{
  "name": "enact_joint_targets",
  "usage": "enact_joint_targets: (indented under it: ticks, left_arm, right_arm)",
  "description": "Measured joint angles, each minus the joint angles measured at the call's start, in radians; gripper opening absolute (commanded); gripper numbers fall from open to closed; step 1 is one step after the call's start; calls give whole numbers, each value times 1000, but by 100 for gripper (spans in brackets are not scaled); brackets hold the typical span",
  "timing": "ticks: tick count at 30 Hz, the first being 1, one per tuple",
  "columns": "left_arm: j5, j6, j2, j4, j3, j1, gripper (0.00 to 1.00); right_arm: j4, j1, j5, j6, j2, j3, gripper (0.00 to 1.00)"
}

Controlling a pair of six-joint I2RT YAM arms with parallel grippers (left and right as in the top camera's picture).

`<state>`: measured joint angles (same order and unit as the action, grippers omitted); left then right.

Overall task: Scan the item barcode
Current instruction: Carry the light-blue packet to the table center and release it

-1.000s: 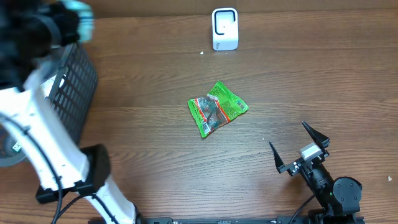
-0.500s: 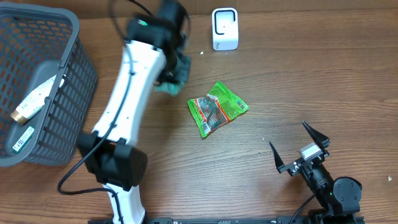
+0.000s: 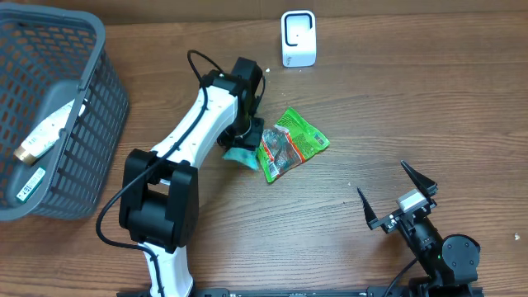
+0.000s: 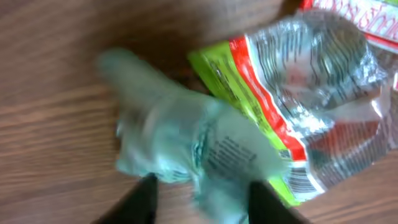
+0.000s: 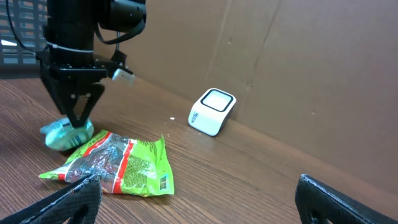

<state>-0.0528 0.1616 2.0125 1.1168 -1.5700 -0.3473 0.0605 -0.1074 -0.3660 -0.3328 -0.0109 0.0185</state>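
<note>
overhead: left arm stretched across the wooden table point(image 3: 412, 91), left gripper point(image 3: 244, 148) down on a teal packet point(image 3: 238, 157) that touches the left edge of the green snack packet point(image 3: 292, 143) at mid-table. white scanner point(image 3: 298, 38) stands upright at the far edge, well apart from both packets, with bare wood between. grey basket point(image 3: 103, 99) sits at the far left, holding a tube with a gold cap point(image 3: 41, 136) and a white-labelled item point(image 3: 26, 188) whose print is too small to read. right gripper point(image 3: 381, 178) waits at the near right, jaws spread wide, holding nothing.

left wrist: teal packet and fingers blurred, green packet fairly sharp. the teal packet overlaps the green one's corner. dark fingers point(image 4: 144, 200) stand apart at the bottom with the teal packet between them, and i cannot tell if they pinch it or have let go. the green packet shows a red band, a clear crinkled window and a barcode point(image 4: 300, 180) near its lower edge. the white lettering on the red is unreadable, and so is the small print on the teal.

right wrist: left fingers make a narrow v right above the teal packet. the green packet lies flat beside it, the scanner sits beyond at a cardboard wall point(image 5: 298, 62), and nothing blocks its face.
</note>
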Motion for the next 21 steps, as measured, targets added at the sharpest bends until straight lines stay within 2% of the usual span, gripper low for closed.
enact_joint_targets:
  ticks: [5, 10, 15, 21]
  left_arm:
    - [-16, 3, 0, -31, 0, 0, 59]
    - [-19, 2, 0, -99, -1, -27, 61]
    - [-9, -8, 0, -164, -2, -85, 59]
    - [93, -8, 10, -174, -2, -151, 49]
  right_arm:
    - [1, 0, 0, 0, 0, 0, 100]
    - [0, 0, 0, 0, 0, 0, 100]
    - [1, 0, 0, 0, 0, 0, 100]
    - [0, 0, 0, 0, 0, 0, 100]
